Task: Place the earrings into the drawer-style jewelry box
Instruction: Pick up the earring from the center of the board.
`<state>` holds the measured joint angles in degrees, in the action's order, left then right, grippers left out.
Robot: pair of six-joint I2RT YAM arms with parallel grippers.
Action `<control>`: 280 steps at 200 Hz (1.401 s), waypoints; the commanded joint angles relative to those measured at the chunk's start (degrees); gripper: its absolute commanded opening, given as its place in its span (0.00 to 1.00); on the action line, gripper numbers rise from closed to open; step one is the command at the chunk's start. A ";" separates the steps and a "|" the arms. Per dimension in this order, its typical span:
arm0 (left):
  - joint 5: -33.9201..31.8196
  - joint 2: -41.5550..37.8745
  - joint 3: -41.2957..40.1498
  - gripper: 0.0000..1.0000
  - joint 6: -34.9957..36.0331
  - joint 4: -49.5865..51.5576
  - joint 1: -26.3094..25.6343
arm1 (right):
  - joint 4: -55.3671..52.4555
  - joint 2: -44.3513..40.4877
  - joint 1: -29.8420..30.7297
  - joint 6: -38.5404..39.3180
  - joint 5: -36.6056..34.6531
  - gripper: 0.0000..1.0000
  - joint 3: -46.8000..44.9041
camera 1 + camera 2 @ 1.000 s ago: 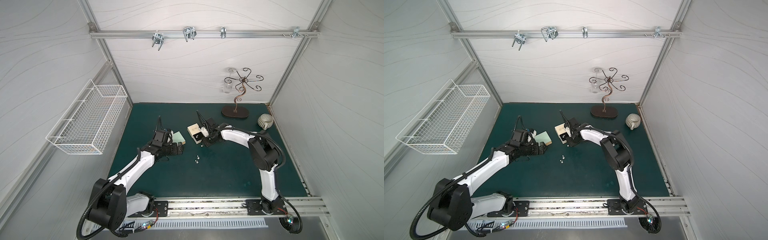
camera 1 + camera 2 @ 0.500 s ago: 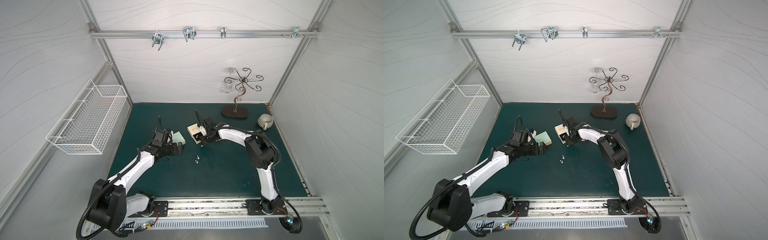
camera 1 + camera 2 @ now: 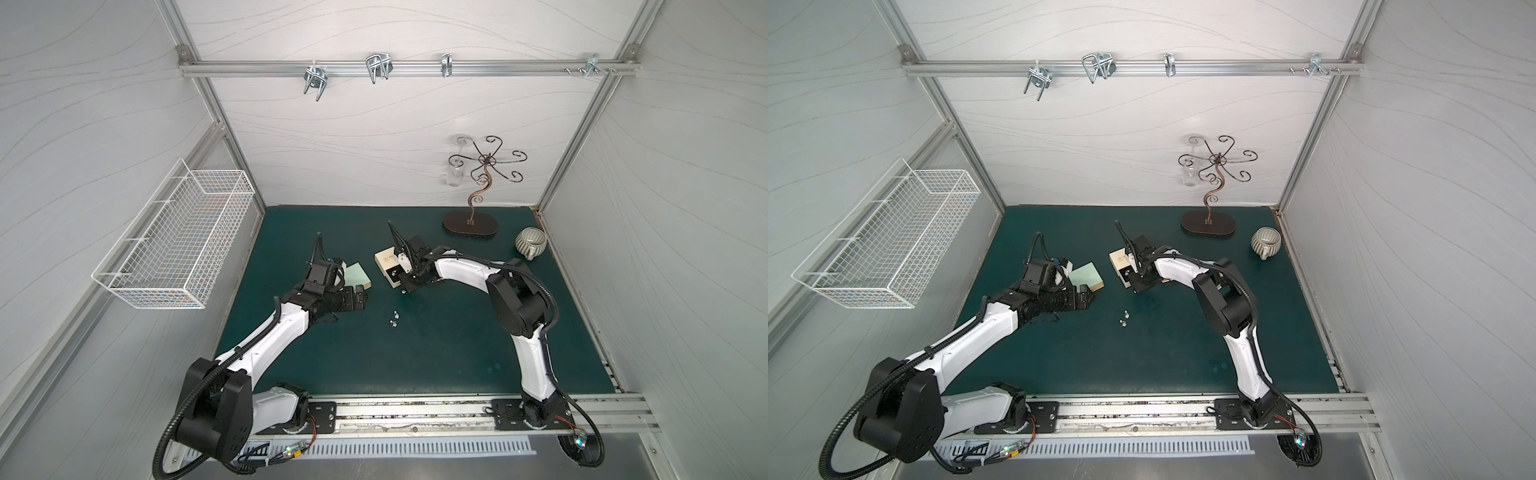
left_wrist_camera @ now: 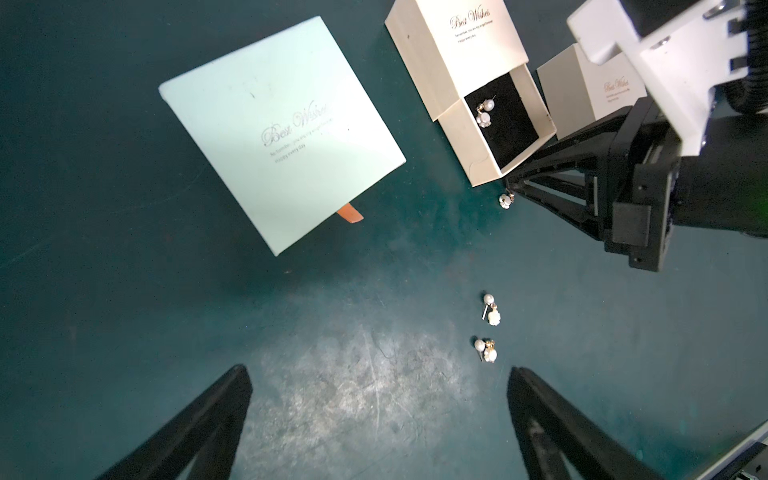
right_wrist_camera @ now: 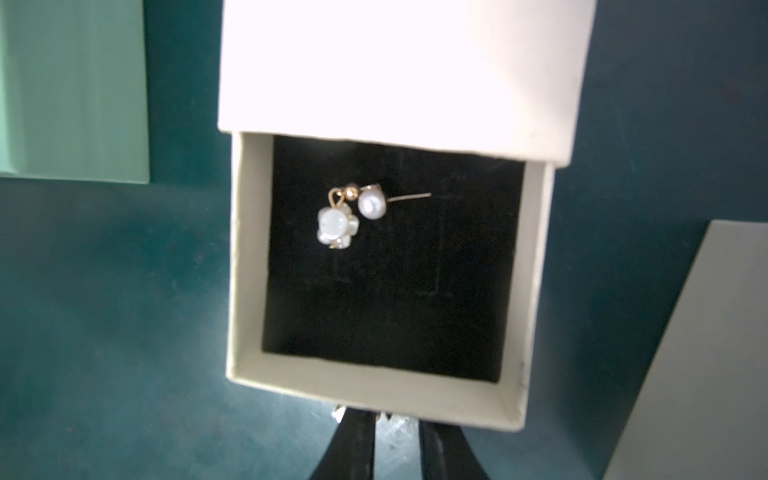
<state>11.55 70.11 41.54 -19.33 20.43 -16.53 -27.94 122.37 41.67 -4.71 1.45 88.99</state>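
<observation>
Right gripper [image 5: 395, 422] narrowed onto a loose earring [image 4: 506, 200] on the mat [image 4: 124, 332], just beside the open drawer [image 5: 245, 249] front (one earring [image 5: 345, 216] already inside). Shallow pinch: stud may slip or flick away on lifting. Left gripper [image 4: 378, 370] wide, idle.

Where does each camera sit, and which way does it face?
Top views: high above the front rail, looking down and back over the mat; left arm and right arm show whole.
Left wrist: on the left arm, looking down past its open left pincer at green box, loose earrings and right pincer.
Right wrist: on the right arm, looking down into the drawer; right pincer tips show.
Shared: both wrist views show the drawer's earring.
</observation>
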 commanded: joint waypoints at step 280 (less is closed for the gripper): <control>-1.09 -2.32 0.36 0.99 -0.55 0.03 0.28 | -2.36 -10.96 -0.97 1.66 -0.84 0.09 -1.36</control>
<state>11.16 68.99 41.52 -19.35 20.53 -16.53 -28.47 112.92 41.15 -4.45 0.43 84.75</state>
